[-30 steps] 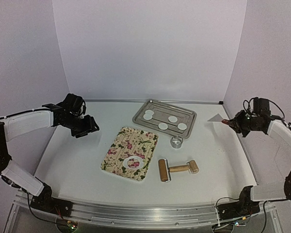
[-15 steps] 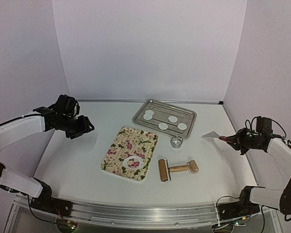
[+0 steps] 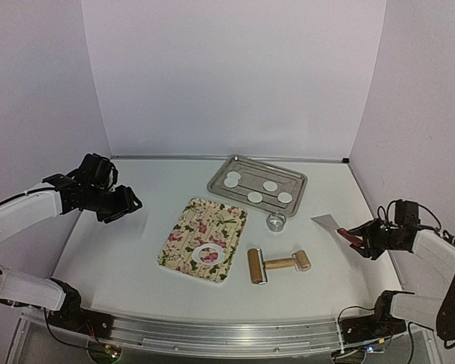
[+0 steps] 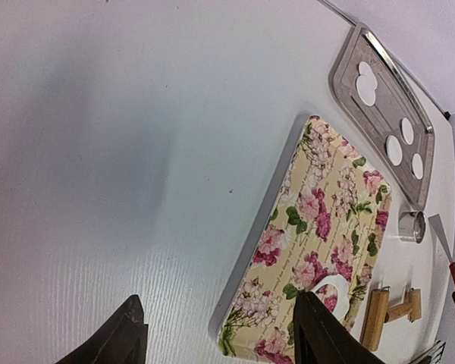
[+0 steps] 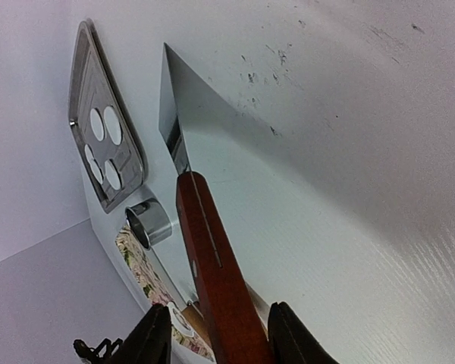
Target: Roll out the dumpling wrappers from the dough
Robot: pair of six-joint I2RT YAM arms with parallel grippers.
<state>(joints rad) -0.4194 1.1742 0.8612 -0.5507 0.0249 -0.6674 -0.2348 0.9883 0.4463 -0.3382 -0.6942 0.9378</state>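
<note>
The wrappers (image 3: 255,197) are small flat white discs in the steel tray (image 3: 250,173) at the middle of the far edge of the bench (image 3: 121,258). Two overlap at the tray's left end and three lie apart. Nearer, a floral board (image 3: 193,227) carries a white dough ring (image 3: 207,252). A ring cutter (image 3: 276,221) and a rolling pin (image 3: 279,265) lie right of the board. The left pincer (image 3: 123,206) hangs released and empty above the left edge. The right pincer (image 3: 354,236) stands loosened around the red handle of a scraper (image 5: 205,243), whose blade lies on the bench by the right edge.
</note>
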